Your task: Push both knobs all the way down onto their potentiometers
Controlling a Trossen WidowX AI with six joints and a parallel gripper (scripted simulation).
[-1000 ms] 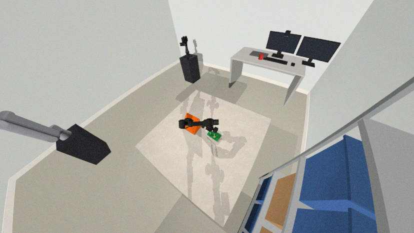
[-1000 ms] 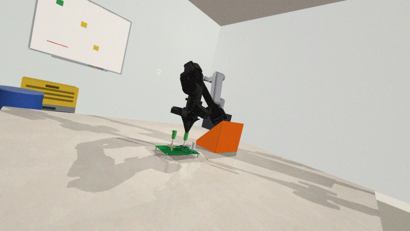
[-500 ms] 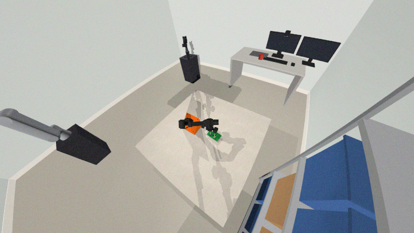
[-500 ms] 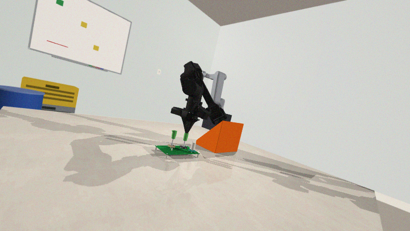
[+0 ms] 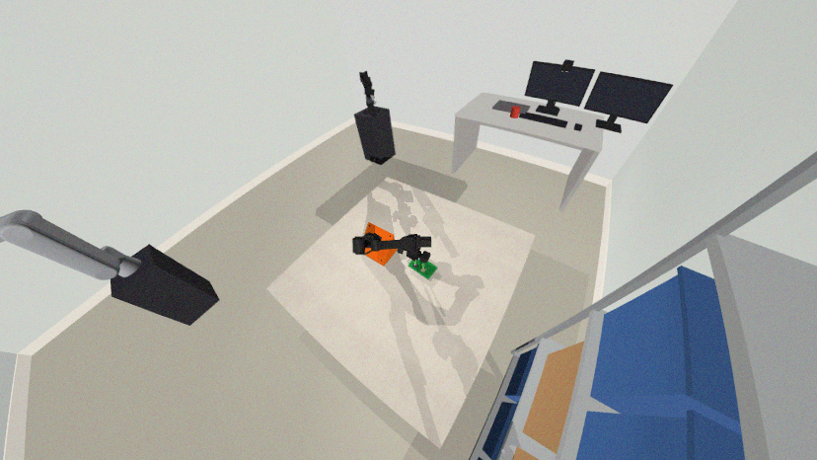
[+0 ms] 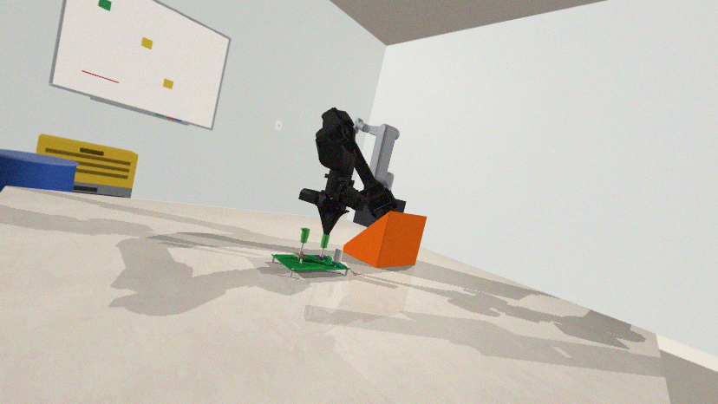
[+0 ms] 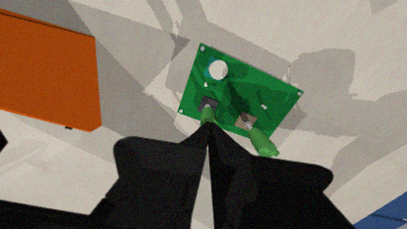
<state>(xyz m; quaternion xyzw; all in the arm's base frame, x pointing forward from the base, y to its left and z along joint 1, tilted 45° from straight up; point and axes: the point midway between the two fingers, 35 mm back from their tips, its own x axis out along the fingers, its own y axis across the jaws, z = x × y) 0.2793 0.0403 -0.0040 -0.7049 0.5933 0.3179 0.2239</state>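
Two green knobs stand high on thin shafts above the green board (image 5: pixel 428 272) (image 6: pixel 312 265) (image 7: pixel 269 101). The board stands on its short legs on the table (image 5: pixel 342 297) (image 6: pixel 200 351), near the orange block (image 5: pixel 384 256) (image 6: pixel 399 240) (image 7: pixel 46 74). The gripper (image 5: pixel 423 256) (image 6: pixel 326 233) (image 7: pixel 209 125) is narrow, its tips pressed together with nothing between them. The tips are right at the top of the knob over the dark potentiometer (image 6: pixel 324 241) (image 7: pixel 207 114); I cannot tell if they touch it yet.

The step in hand looks like pushing this knob down. The best way is to keep the tips over its middle and go straight down, slow and soft. If the push leans to one side, it could bend the shaft or snap the part off the board. Stop when the knob sits on its part.

The other knob, over the tan potentiometer (image 6: pixel 304 236) (image 7: pixel 264 143), is close by and still needs its push. Lift well up before going across, so the tips do not bump it. The orange block is by one side of the board, so the far side seems to give more room to move away.
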